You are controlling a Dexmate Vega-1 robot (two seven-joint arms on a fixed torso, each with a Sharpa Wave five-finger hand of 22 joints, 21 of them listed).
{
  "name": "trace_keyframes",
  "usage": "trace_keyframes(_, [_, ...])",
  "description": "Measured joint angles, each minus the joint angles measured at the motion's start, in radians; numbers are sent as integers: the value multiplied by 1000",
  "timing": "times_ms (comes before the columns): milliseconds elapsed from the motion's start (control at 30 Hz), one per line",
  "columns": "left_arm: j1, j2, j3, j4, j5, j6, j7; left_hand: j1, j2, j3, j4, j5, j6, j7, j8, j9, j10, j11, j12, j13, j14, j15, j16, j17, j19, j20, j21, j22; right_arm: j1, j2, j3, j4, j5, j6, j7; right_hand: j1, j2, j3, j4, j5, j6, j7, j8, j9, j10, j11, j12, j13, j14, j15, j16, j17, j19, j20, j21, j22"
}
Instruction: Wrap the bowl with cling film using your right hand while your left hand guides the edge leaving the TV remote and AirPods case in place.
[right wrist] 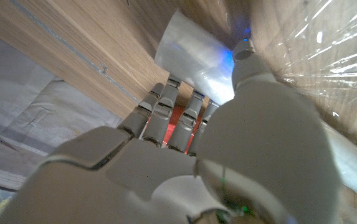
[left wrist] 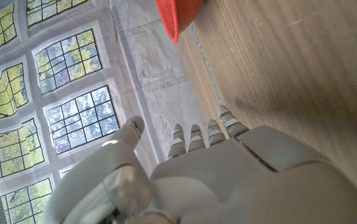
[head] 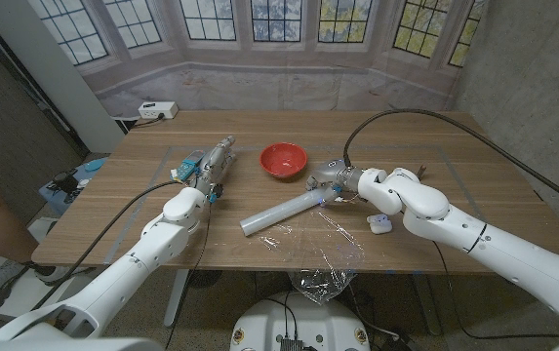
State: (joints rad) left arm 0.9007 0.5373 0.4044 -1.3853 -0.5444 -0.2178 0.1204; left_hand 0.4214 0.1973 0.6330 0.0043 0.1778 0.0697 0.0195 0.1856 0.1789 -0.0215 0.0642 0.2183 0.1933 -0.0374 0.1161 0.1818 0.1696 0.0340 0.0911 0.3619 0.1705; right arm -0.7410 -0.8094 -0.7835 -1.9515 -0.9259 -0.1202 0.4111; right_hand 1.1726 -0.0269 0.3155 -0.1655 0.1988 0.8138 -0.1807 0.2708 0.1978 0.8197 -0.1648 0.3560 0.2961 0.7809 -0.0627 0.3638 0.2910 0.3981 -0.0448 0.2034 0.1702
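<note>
1. One hand is working: your right hand (head: 330, 182) is grasping the cling film roll (head: 281, 212) at centre frame, so keep pulling evenly toward the bowl (head: 283, 159).
2. Your left hand (head: 213, 166), fingers straight and holding nothing, is waiting left of the bowl.
3. Glossy red bowl; crinkly clear film (head: 326, 255) is draping over the worktop (head: 435, 146) edge.

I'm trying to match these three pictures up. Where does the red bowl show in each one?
Head view: the red bowl sits on the table, mid-picture, between the two arms.
Left wrist view: its rim pokes in at the top edge.
Right wrist view: a red sliver between the robot hand's fingers, probably the bowl.
Shared landmark: the wooden table.
</note>
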Motion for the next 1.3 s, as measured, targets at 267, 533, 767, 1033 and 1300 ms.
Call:
trace_keyframes(267, [2,0,0,0,1,0,2,0,0,3,3,0,0,0,0,0,0,0,0,0,0,0,0,0,4,4,0,0,-16,-4,14,8,20,9,-43,14,-14,-6,3,-4,30,2,8,-1,27,9,0,0,22,6,6,9,32,3,0,0])
trace_keyframes(533, [4,0,0,-1,1,1,4,0,0,4,4,0,0,0,0,0,0,0,0,0,0,0,0,0,7,0,-7,0,-33,-9,27,14,44,13,-88,16,-16,-7,1,-7,35,4,8,-1,34,12,0,0,35,7,6,7,50,0,0,0])
trace_keyframes(767, [4,-1,1,0,1,4,4,0,0,4,4,0,0,0,0,0,0,0,0,0,0,0,0,0,7,0,-7,0,-47,-15,41,12,63,13,-120,16,-16,-13,4,-11,41,9,8,-1,48,23,0,-13,50,2,-1,-4,59,-1,0,0])
trace_keyframes(1033, [-1,-4,3,6,1,7,4,0,0,4,4,0,0,0,0,0,0,0,0,0,0,0,0,0,7,0,-11,0,-60,-22,57,0,84,13,-153,18,-18,-18,4,-15,53,22,5,-4,60,24,0,-16,65,-12,-9,-11,71,0,0,0])
trace_keyframes(1300, [-5,-7,6,12,-2,9,0,0,0,4,4,0,0,0,0,0,0,0,0,0,0,0,0,0,7,0,-14,0,-73,-31,72,-12,105,13,-180,18,-18,-18,4,-15,55,24,2,-5,62,26,-2,-16,67,-11,-10,-13,71,0,0,0])
